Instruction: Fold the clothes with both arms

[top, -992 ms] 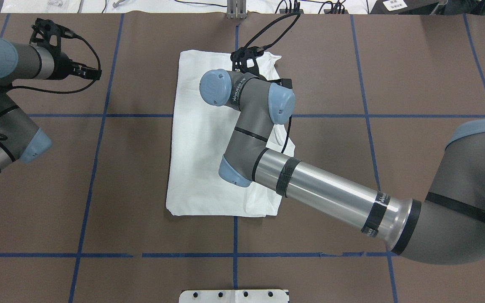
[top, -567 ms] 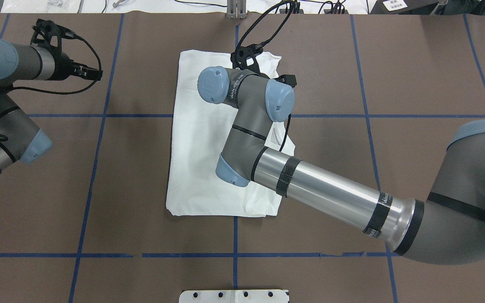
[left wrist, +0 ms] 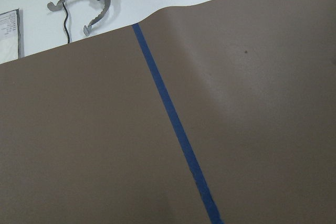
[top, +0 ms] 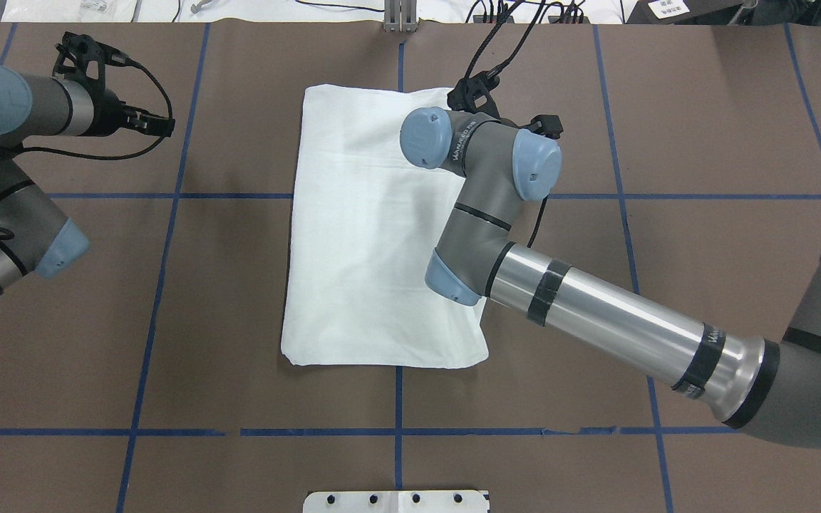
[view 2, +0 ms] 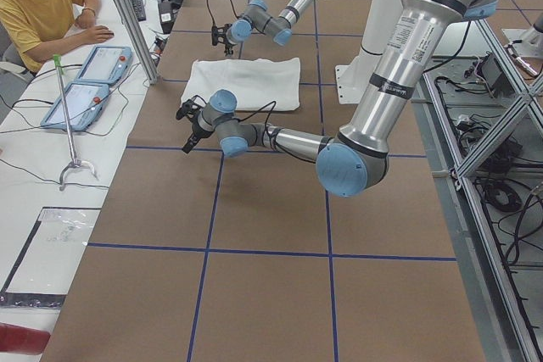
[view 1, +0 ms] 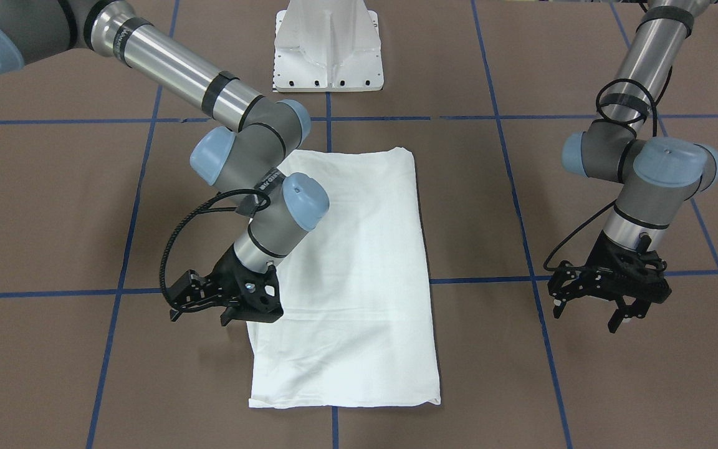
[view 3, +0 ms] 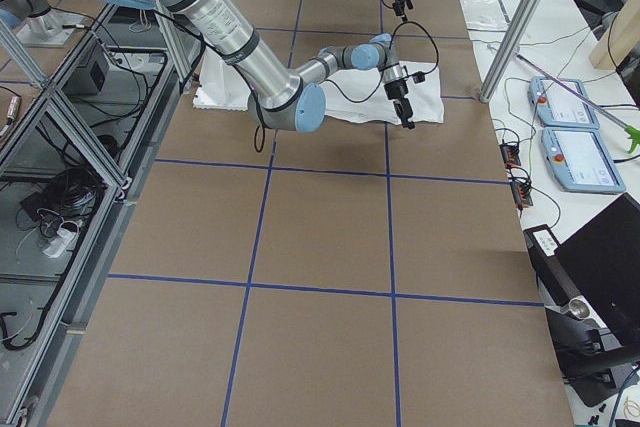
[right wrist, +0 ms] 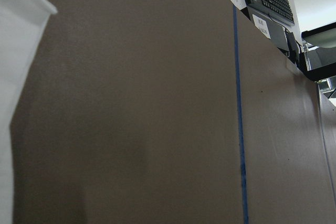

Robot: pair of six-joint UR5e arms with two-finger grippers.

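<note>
**Shirt folded flat, both claws free of it**

From my desk I see the white T-shirt (view 1: 353, 268) lying as a long folded rectangle in the middle of the brown table (view 1: 583, 386), its short ends toward the white pedestal (view 1: 329, 50) and toward the operators' side. No print, collar or label shows on the upper face.

The right gripper (view 1: 248, 315) hangs low at the shirt's long edge on the robot's right, toward the operators' end. Its fingers look spread, with no cloth between them. Whether it touches the fabric I cannot tell. Its wrist camera shows mostly bare table, with a strip of white cloth at the frame's left edge.

The left gripper (view 1: 624, 318) is well apart from the shirt, out over bare table near a blue tape line (view 1: 695, 272). Its fingers are apart and hold nothing.

In the left side view a person in a yellow top (view 2: 42, 6) sits at the bench beyond the table.
</note>
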